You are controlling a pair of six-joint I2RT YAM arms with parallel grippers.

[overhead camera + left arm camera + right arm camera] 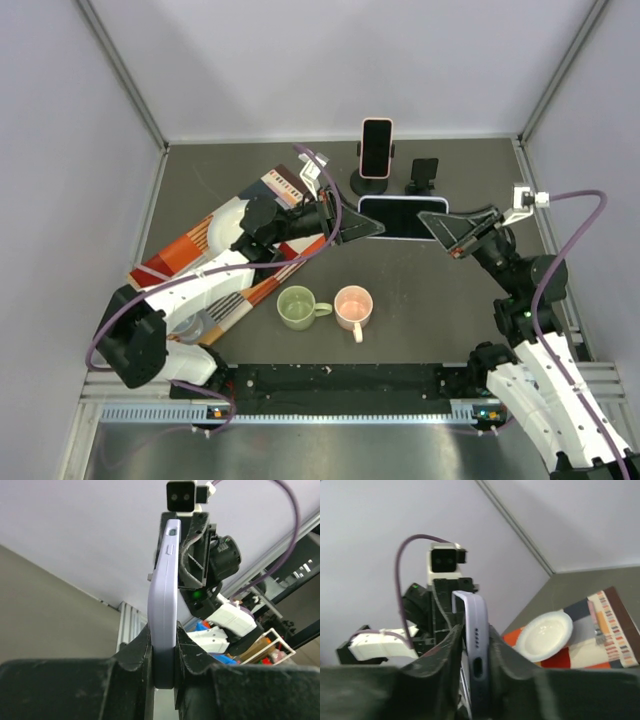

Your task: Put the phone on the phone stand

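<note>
Your left tool [376, 228] and right tool [427, 222] clamp the lavender phone [403, 213] by its ends; the empty phone stand [424, 176] lies beyond it, nearer the right tool.

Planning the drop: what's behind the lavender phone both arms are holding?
Two stands: a round-based stand carrying a pink phone, and a smaller black stand, empty, to its right. The lavender phone hides the table directly beneath it.

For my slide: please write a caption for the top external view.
The left tool and right tool grip a lavender phone by its ends, near the empty phone stand.
</note>
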